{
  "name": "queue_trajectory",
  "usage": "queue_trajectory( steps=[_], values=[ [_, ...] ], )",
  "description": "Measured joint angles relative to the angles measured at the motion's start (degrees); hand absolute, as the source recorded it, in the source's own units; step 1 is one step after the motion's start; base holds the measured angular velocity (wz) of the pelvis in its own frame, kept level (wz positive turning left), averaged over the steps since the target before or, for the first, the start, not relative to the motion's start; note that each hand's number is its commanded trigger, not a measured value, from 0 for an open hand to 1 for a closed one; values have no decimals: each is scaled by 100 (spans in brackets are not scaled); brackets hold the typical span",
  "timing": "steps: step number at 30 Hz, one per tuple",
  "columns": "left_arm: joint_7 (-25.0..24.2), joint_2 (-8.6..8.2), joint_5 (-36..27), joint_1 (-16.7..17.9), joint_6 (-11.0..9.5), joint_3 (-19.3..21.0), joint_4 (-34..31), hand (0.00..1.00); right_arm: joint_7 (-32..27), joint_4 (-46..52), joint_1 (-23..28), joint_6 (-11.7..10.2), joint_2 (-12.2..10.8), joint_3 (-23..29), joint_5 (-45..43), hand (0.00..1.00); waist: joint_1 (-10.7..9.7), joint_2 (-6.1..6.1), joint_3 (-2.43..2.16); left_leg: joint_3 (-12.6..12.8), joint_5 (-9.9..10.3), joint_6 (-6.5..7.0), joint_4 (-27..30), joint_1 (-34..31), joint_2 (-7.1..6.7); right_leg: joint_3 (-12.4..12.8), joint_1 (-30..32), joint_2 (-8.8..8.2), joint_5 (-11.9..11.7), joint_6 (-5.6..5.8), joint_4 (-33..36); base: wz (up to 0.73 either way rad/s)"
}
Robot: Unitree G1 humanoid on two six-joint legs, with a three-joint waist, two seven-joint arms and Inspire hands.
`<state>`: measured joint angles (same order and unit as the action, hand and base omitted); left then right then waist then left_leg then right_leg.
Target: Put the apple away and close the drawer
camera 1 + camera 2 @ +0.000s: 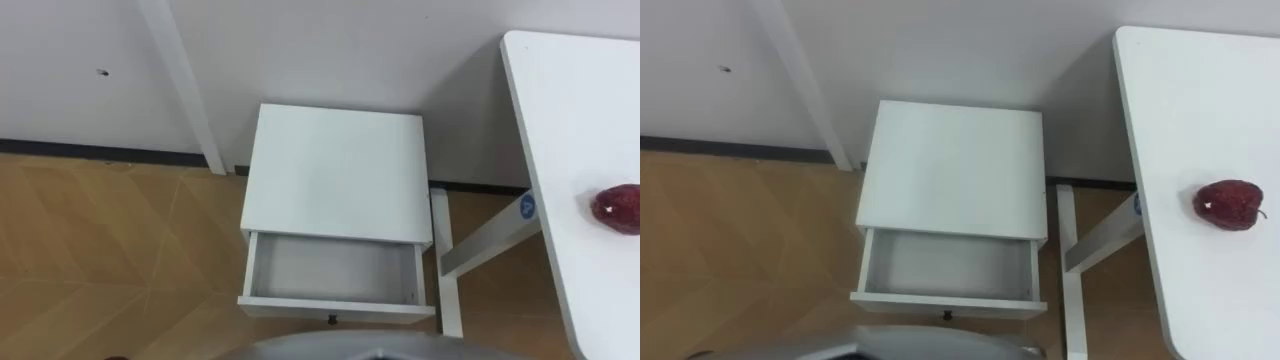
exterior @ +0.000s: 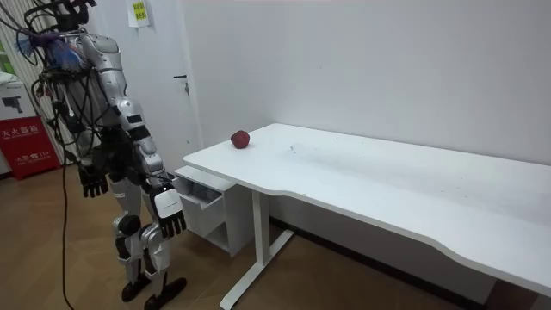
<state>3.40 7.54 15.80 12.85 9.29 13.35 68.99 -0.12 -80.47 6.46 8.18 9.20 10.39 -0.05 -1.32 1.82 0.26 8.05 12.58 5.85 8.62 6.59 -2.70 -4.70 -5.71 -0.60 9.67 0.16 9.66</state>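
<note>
– Where is the apple (image 1: pixel 1228 204)?
– On the white desk (image 1: pixel 1200 100). The drawer (image 1: pixel 945 265) is pulled open.
– And the robot's hands?
– The left hand (image 2: pixel 92 182) and right hand (image 2: pixel 170 213) hang loose, holding nothing.

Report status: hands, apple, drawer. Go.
Left hand and right hand open, hanging at the sides. Apple on table, robot's right, untouched. Drawer open, nothing inside. Nothing in the way.

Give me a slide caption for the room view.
Robot faces the open drawer, left hand and right hand hanging empty, apple on the table.
</note>
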Motion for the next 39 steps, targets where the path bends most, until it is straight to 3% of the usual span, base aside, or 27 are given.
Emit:
queue_trajectory(
  steps=[3,7,11,15,20,24,30,36,39],
  values=[
    [6,-1,0,-2,0,0,1,0,-35,1,-6,-5,0,1,84,0,6,-37,-20,3,0,0,0,4,0,1,1,0,0,0,0,0],
    [54,-7,-5,-3,-20,6,-18,0,-251,42,15,-109,-4,122,1161,0,14,-67,-9,64,0,0,1,13,5,57,5,1,0,0,-6,-6],
    [166,-8,-5,15,-97,311,-34,0,-448,181,135,-315,-70,1134,3524,0,-79,-86,11,95,0,0,-24,11,7,86,13,8,0,0,-6,-3],
    [266,58,-67,64,-172,555,-93,0,-865,716,187,-380,-66,2170,6086,0,-339,-133,5,145,1,1,-15,-7,7,142,86,19,0,0,17,-8],
    [365,164,-63,62,-415,705,-171,0,-1319,1283,154,-774,-62,2829,7850,0,-423,-98,-14,309,6,-5,-26,-22,42,203,191,74,0,-1,148,-15],
    [382,230,-65,81,-460,720,-319,0,-1687,1971,140,-937,-74,2913,8308,0,-445,-3,-60,435,8,-2,-10,-139,55,232,343,80,-1,-3,237,-17],
    [492,369,-67,155,-605,722,-558,0,-2695,3292,146,-1389,-41,3197,8587,0,-508,142,-43,450,8,-3,1,-174,75,124,384,77,-4,-7,293,-1],
    [512,363,-62,441,-715,721,-975,0,-3817,4594,139,-1717,207,3382,7938,0,-654,178,-62,445,7,-2,5,-257,74,145,468,85,-6,-10,294,0],
    [527,356,-58,457,-804,719,-1049,0,-4366,5435,110,-1952,401,3382,7002,0,-727,144,-50,444,6,-3,9,-295,74,144,502,86,-7,-11,292,0]
  ],
)
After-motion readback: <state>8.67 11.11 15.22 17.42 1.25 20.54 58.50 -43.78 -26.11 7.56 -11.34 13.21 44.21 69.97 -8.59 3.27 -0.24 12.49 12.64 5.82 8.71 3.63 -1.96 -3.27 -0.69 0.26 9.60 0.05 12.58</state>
